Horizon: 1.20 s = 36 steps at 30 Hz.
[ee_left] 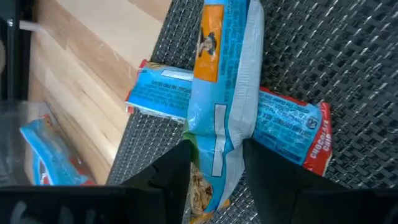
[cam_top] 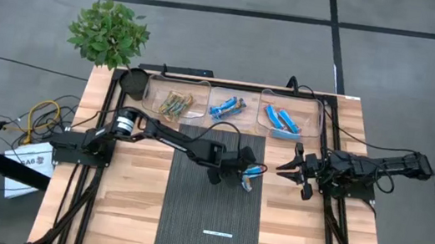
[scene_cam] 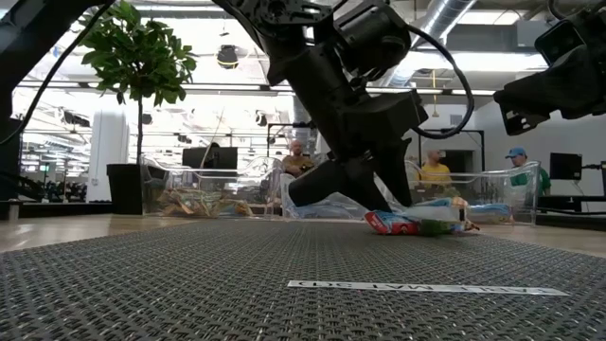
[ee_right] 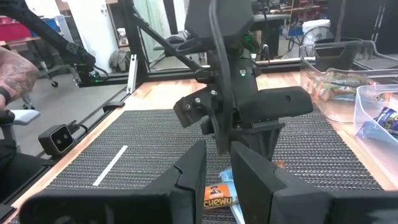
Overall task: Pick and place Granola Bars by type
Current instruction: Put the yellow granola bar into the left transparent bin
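1. Granola bars from above: two are left on my dark woven mat (cam_top: 216, 198), at its right edge, under my left pincer (cam_top: 249, 177). The rest lie sorted in three clear bins along the far edge of the wooden table (cam_top: 123, 202): tan bars in the left bin (cam_top: 176, 100), blue-and-orange ones in the middle bin (cam_top: 229, 105), bright blue ones in the right bin (cam_top: 289, 119). My right pincer (cam_top: 289, 167) waits just off the mat's right edge, pointing toward the left one. A thin white strip (cam_top: 217, 233) lies near the mat's front end, and a potted plant (cam_top: 109, 32) stands on the table's far left corner.

2. Level with the table: my left pincer (scene_cam: 365, 199) is down at the mat, its tips at the bars (scene_cam: 417, 224), which rest on the mat's weave. People sit in the room behind the bins.

3. Left wrist camera: my fingers (ee_left: 171, 177) stand half open on either side of one end of a blue-and-orange bar (ee_left: 221, 87), pressing its wrapper. It lies crosswise on top of a blue bar with red ends (ee_left: 280, 121).

4. Right wrist camera: my right fingers (ee_right: 186, 171) are nearly closed, a narrow gap between them, holding nothing. Past them the left pincer stands over the bars (ee_right: 219, 198).
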### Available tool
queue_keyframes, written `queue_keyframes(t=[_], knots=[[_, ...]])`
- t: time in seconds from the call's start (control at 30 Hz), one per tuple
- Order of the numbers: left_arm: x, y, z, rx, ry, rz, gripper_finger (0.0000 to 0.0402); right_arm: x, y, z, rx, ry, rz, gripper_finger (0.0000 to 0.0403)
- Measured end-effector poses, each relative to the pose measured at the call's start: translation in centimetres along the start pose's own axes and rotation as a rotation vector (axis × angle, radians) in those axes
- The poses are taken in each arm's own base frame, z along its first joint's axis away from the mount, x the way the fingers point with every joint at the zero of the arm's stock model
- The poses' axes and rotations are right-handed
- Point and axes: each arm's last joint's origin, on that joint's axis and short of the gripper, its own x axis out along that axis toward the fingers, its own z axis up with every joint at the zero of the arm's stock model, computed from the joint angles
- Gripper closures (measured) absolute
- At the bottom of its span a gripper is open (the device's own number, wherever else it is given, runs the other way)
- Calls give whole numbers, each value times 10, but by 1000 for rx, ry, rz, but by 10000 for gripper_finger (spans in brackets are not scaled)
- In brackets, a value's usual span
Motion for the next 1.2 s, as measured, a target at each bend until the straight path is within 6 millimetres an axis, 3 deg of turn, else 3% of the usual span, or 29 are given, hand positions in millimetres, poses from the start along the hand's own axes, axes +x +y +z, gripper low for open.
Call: queue_keyframes(t=[0.4, 0.77, 1.2], knots=[[8, -3, -2, -4, -21, -20, 271, 0, 0, 0, 0, 1, 0, 336], [8, -4, -2, -12, -21, -20, 394, 0, 0, 0, 0, 1, 0, 336], [-1, 0, -5, -96, 85, 23, 401, 0, 0, 0, 0, 1, 0, 336]])
